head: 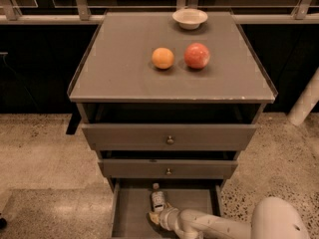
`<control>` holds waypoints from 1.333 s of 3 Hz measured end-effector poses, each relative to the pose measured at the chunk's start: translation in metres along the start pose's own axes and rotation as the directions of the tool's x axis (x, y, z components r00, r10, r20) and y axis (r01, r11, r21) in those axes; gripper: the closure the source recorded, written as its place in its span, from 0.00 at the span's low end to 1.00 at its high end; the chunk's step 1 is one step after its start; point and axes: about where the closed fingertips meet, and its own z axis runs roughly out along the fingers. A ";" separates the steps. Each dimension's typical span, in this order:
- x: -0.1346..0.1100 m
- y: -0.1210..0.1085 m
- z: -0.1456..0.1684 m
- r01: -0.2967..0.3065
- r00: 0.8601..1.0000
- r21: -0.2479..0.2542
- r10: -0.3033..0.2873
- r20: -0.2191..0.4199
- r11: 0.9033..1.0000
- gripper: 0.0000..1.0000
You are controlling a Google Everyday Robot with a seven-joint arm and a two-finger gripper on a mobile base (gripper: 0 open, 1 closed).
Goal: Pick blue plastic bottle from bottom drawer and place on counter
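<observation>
The blue plastic bottle (pixel 158 199) lies in the open bottom drawer (pixel 130 214), its white cap pointing toward the back of the cabinet. My gripper (pixel 155 216) is down inside that drawer, right at the bottle's near end, and my white arm (pixel 214 225) reaches in from the lower right. I cannot make out whether the gripper touches the bottle. The counter (pixel 119 63) is the flat grey cabinet top above.
On the counter sit an orange (pixel 163 58), a red apple (pixel 197 55) and a white bowl (pixel 190 18) at the back edge. Both upper drawers (pixel 169 136) with round knobs are pulled partly out, overhanging the bottom drawer. Speckled floor surrounds the cabinet.
</observation>
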 end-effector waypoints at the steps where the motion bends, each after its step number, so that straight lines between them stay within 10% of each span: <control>1: 0.000 0.000 0.000 0.000 1.000 0.000 0.000 0.000 1.000 1.00; 4: -0.025 -0.054 -0.090 0.054 0.997 -0.075 -0.058 -0.051 0.996 1.00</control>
